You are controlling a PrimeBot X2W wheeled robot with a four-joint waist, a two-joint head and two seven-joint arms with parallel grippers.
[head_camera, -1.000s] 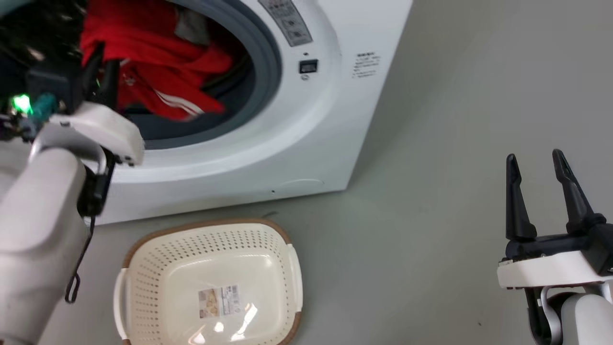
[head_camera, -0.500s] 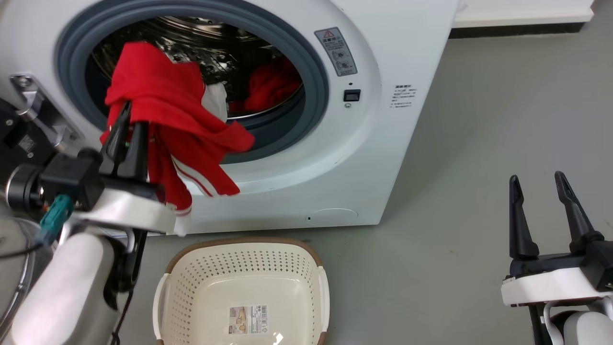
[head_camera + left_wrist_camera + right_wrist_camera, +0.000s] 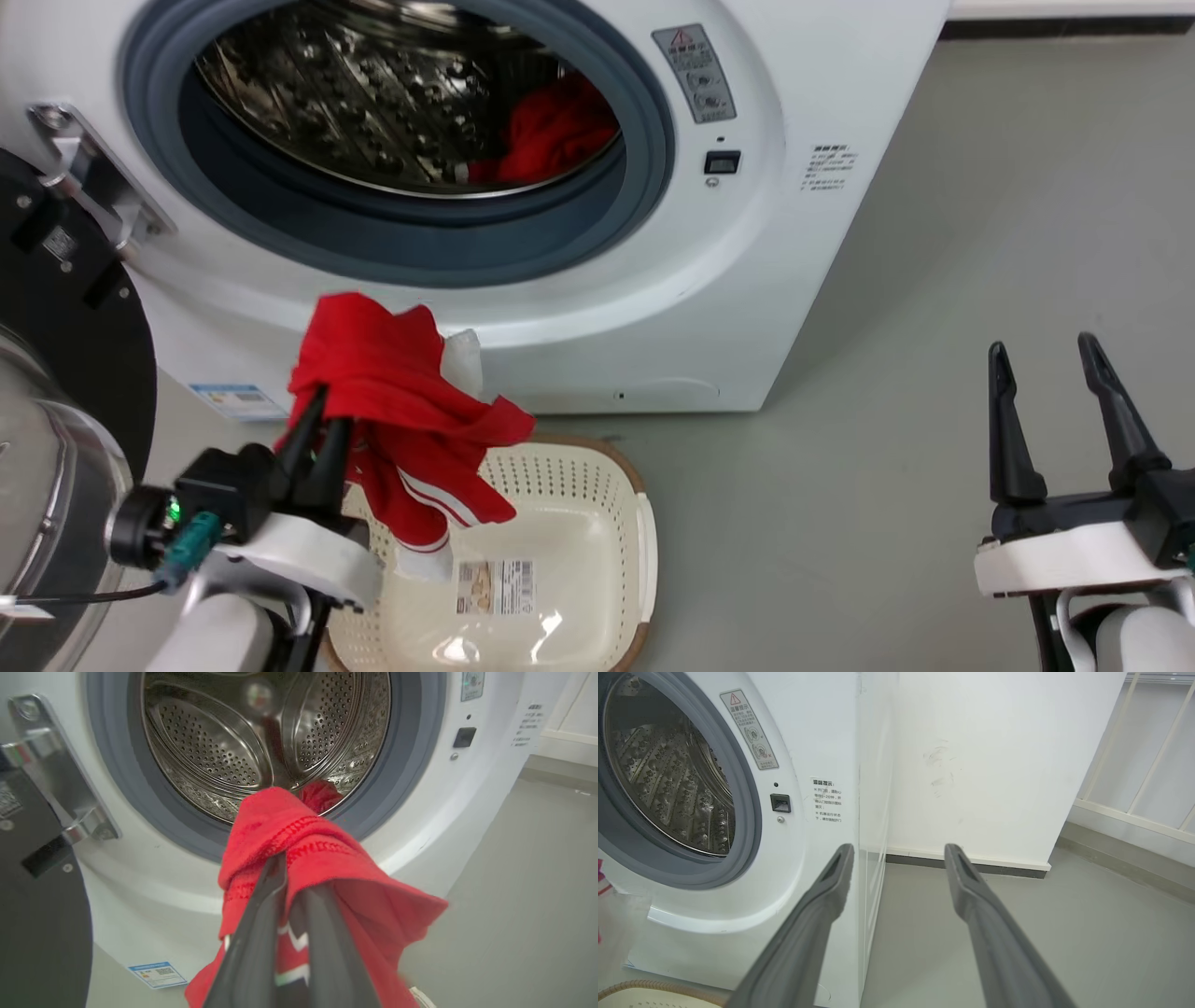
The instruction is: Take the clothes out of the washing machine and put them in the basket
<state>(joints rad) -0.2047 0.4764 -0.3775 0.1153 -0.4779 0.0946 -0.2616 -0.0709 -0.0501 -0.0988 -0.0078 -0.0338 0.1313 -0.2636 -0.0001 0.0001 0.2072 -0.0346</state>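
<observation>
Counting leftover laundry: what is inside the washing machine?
A red garment lies low on the right of the drum. The drum's front floor hides behind the grey door ring.

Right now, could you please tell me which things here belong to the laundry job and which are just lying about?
Job: striped red garment held by the left claw; plain red garment inside the washing machine; basket.
Just there: open right claw; paper label in basket; blue sticker.
</observation>
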